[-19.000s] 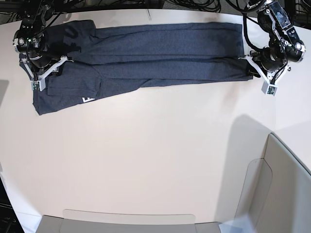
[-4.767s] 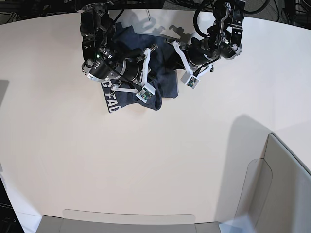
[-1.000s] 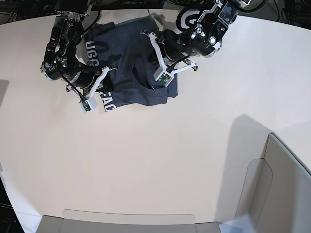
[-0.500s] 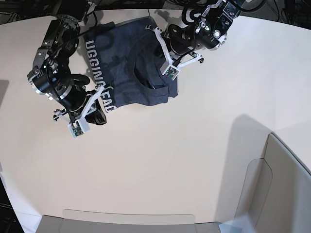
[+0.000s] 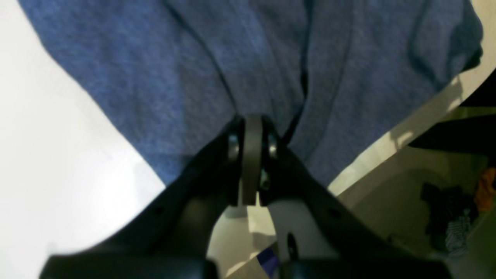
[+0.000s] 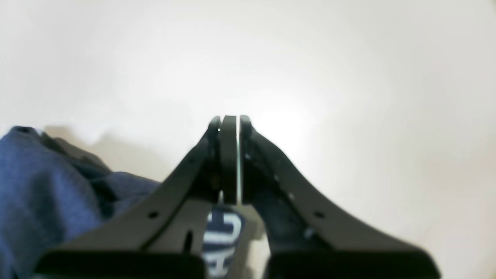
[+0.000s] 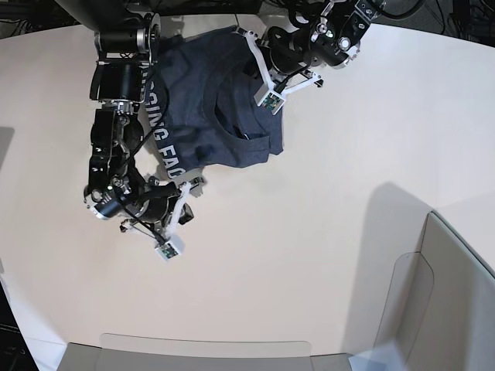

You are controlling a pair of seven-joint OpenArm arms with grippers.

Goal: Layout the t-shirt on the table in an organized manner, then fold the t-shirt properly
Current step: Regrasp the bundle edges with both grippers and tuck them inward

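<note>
Left wrist view: the shirt (image 5: 248, 62) fills the upper frame, its heathered blue cloth creased in long folds that run toward the left gripper (image 5: 252, 155). The jaws are pressed together, and a ridge of cloth meets their tips; whether any fabric is pinched between them cannot be told. Bare table (image 5: 46, 162) lies open to the left. To the right the cloth ends close to the table's edge, with dim room clutter beyond.

Right wrist view: the right gripper (image 6: 229, 155) is closed with nothing between its jaws. Ahead and to both sides is open, pale table (image 6: 348, 77). The shirt (image 6: 46, 193) lies low at the left, behind the tips, and white lettering shows under the gripper's body.

Base view: the shirt (image 7: 209, 108) sits bunched at the far middle of the table (image 7: 309, 255), its far hem near the far edge, with white letters down its left border. The left gripper (image 7: 259, 73) is on the shirt's upper right part. The right gripper (image 7: 192, 185) hangs just off the shirt's lower left corner, over bare table. The near half of the table is open. A grey panel (image 7: 433, 294) stands at the lower right and another (image 7: 205, 352) along the near edge, both well apart from the shirt.
</note>
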